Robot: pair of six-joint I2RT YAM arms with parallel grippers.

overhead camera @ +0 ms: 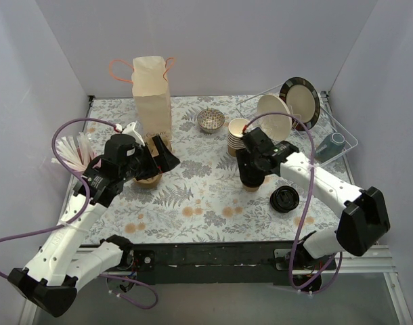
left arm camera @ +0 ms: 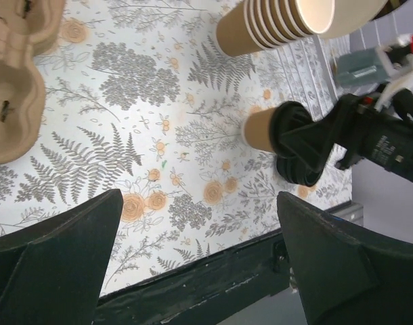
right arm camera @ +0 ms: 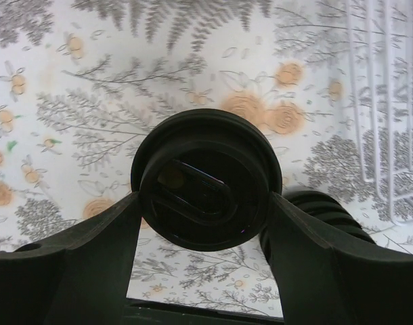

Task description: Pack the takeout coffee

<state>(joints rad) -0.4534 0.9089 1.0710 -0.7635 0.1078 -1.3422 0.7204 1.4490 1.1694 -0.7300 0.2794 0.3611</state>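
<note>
Black fingers (right arm camera: 78,271) of the right gripper (right arm camera: 203,203) pinch the takeout coffee (right arm camera: 205,181) by its lid; it stands on the table (overhead camera: 206,196) beside a loose lid (overhead camera: 285,200). On the left gripper (left arm camera: 198,200) the fingers are wide apart, holding nothing. A grip only on the lid could pull it off and spill.

The table (overhead camera: 213,196) was covered in a white print of grey ferns and orange flowers. The takeout coffee (left arm camera: 258,128) was seen as a brown paper cup under a glossy black lid. The paper bag (overhead camera: 152,95) was coloured pale tan, with orange-red handles. The stacked cups (left arm camera: 261,27) were shown brown outside and cream inside. The loose lid (overhead camera: 285,200) was black, and the cables (overhead camera: 76,121) were purple.
</note>
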